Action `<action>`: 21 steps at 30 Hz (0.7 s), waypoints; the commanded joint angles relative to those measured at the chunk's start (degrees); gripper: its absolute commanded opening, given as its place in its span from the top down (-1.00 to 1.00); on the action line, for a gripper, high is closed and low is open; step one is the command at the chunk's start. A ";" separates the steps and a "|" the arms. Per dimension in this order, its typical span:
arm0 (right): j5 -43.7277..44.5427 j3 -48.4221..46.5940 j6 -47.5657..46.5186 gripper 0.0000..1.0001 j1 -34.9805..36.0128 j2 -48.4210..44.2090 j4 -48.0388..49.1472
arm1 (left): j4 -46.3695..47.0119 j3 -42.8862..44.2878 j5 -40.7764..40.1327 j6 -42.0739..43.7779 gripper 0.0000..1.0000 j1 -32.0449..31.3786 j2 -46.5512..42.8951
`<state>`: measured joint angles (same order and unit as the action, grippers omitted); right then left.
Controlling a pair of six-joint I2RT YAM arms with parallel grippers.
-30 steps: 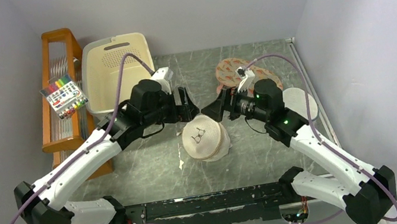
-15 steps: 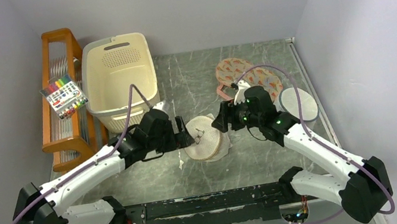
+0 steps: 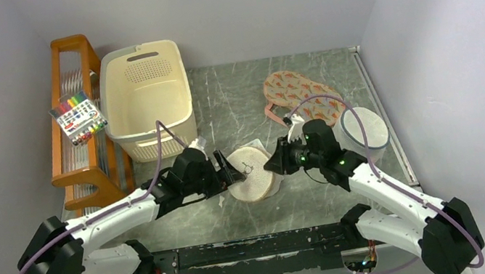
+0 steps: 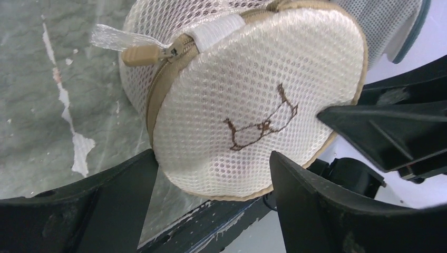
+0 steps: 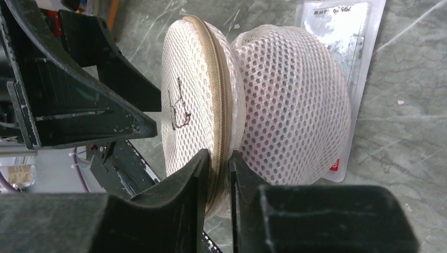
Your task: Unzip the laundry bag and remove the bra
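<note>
The cream mesh laundry bag (image 3: 251,174) stands tipped on its edge at the table's middle, its flat face with the dark squiggle (image 4: 261,124) turned toward my left arm. Its tan zip runs round the rim and looks closed, with the zip pull (image 4: 141,54) at the upper left. My left gripper (image 4: 211,182) is open, and the bag's lower edge sits between its fingers without touching them. My right gripper (image 5: 218,164) is shut on the zipped rim from the other side. The bra is hidden; only a pinkish tint shows through the bag's domed back (image 5: 295,105).
A clear plastic packet (image 5: 345,37) lies under the bag. A white drum-shaped mesh bag (image 3: 365,128) stands just right of my right arm. Patterned fabric pieces (image 3: 294,88) lie behind. A cream basket (image 3: 147,86), a wooden rack (image 3: 75,49) and a marker pack (image 3: 78,117) are at the back left.
Both arms came down and in toward the bag. My right gripper went from open to shut on the bag's rim. My left gripper now straddles the bag's edge.
</note>
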<state>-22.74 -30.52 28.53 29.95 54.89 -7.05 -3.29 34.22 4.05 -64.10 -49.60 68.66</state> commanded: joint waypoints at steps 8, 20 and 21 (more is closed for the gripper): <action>-2.30 7.04 4.77 0.70 -0.17 -5.66 3.47 | 4.05 2.01 -2.48 -1.88 -0.98 1.64 1.87; 0.55 8.28 6.75 0.75 -0.21 -7.40 2.73 | 23.93 -5.10 7.91 -4.37 -0.20 4.25 1.95; 0.81 8.17 6.86 0.75 -0.17 -7.41 2.78 | 23.89 -5.27 7.79 -4.18 -0.13 4.25 1.26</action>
<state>-22.68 -22.65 34.24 29.74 48.58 -4.49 12.27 29.63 7.79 -67.29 -45.36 71.22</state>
